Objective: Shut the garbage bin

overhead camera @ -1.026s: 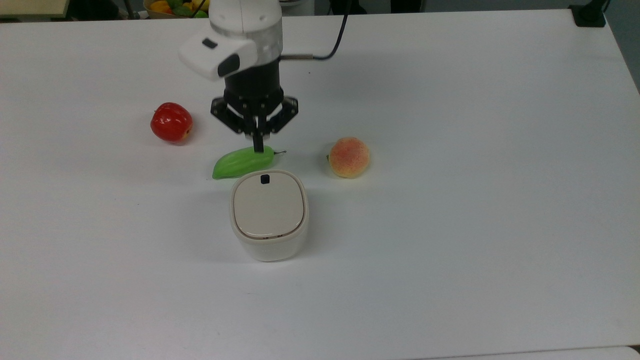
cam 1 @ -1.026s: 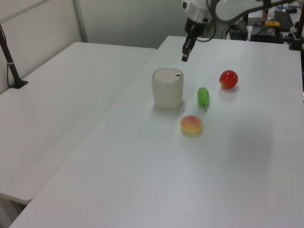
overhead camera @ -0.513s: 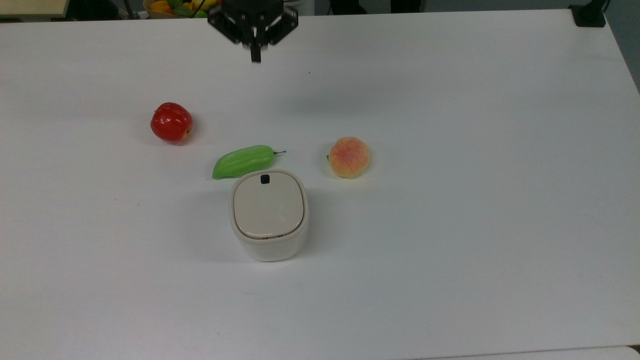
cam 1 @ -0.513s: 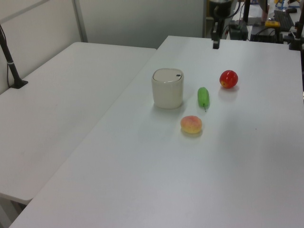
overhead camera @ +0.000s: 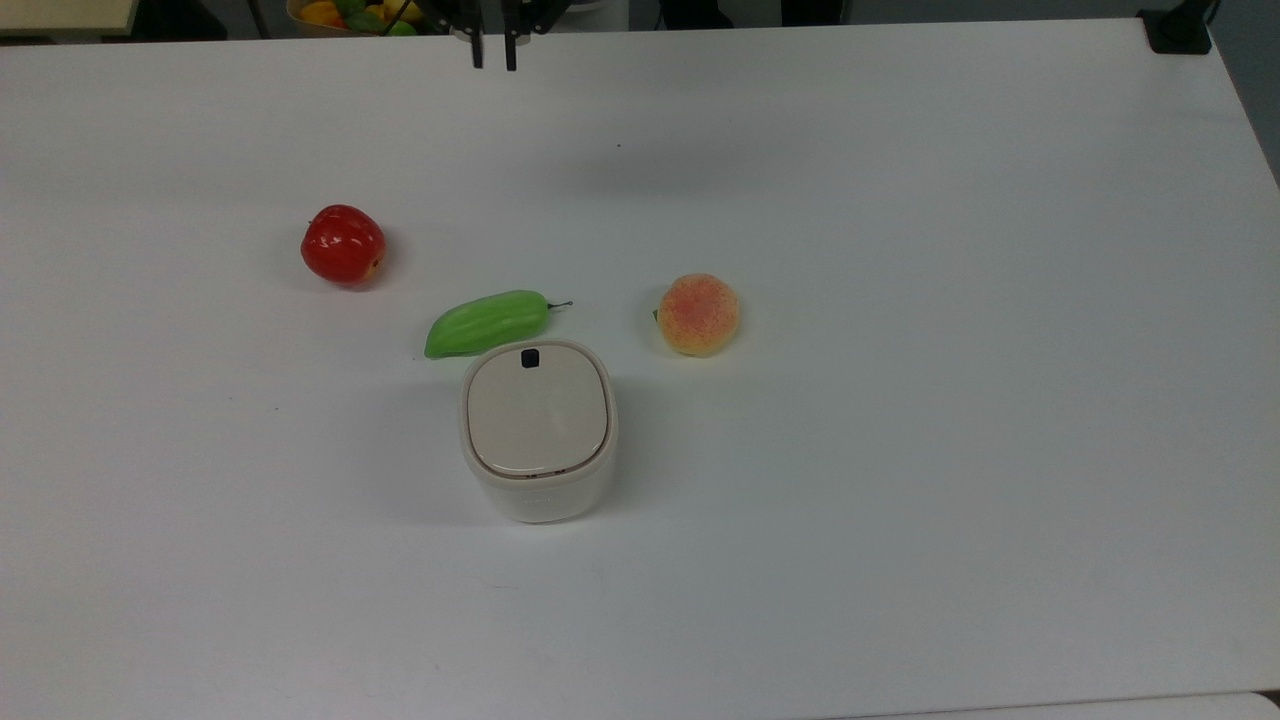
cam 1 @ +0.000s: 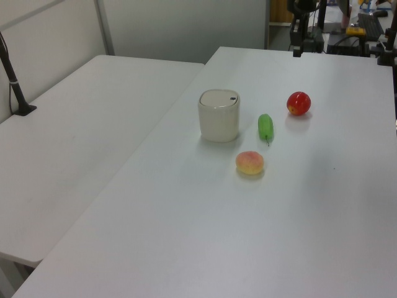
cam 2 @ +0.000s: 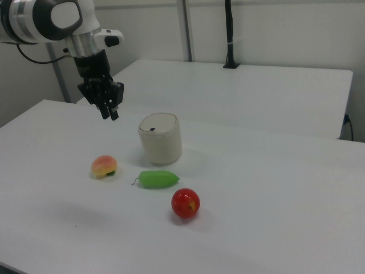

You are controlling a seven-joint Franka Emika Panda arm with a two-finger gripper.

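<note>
My end effector [cam 2: 109, 112] hangs above the white counter [overhead camera: 900, 400], fingers slightly apart, holding nothing, well apart from the garbage bin [overhead camera: 538, 430]. The bin stands upright mid-counter, beige lid [overhead camera: 537, 410] flat down, just beside a green cucumber [overhead camera: 486, 322], between apple [overhead camera: 343, 244] and peach [overhead camera: 698, 314].

The arm [cam 2: 48, 20] reaches in from the right view's upper left, its white and silver wrist section angling down into a black mount. The gripper [cam 2: 110, 115] hangs below it, pointing straight down, up in the air and touching nothing. Its two black fingers [cam 2: 106, 114] sit close together with a narrow gap between them, nothing held there. In the top view the gripper [overhead camera: 494, 60] pokes in at the top edge, two slim fingertips side by side with daylight between. In the left view the gripper [cam 1: 298, 52] hangs at the far end, dark and vertical.
</note>
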